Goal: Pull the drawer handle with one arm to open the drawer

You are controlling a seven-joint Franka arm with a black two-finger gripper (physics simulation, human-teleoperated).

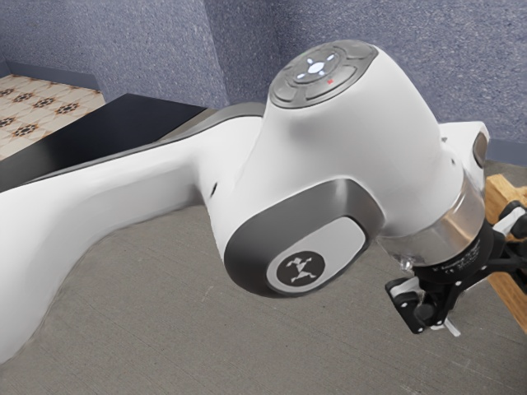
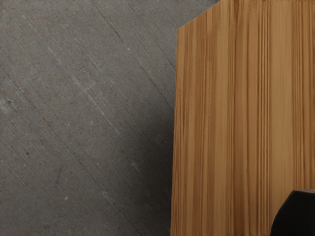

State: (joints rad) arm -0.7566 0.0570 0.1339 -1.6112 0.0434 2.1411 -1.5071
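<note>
A wooden drawer unit (image 1: pixel 504 222) stands at the exterior view's right edge, mostly hidden behind my arm. My black gripper (image 1: pixel 451 298) hangs from the wrist right beside its wooden side, low over the grey tabletop. In the wrist view, a flat panel of the wooden unit (image 2: pixel 246 128) with vertical grain lies directly under the hand, next to bare grey surface (image 2: pixel 83 123). A dark rounded part (image 2: pixel 297 214) of my hand shows at that panel's near corner.
The large white arm (image 1: pixel 329 173) crosses the exterior view from the left. A black block (image 1: pixel 107 132) stands behind it. A patterned tile floor (image 1: pixel 37 111) and blue walls lie beyond. Grey tabletop (image 1: pixel 206 329) spreads below the arm.
</note>
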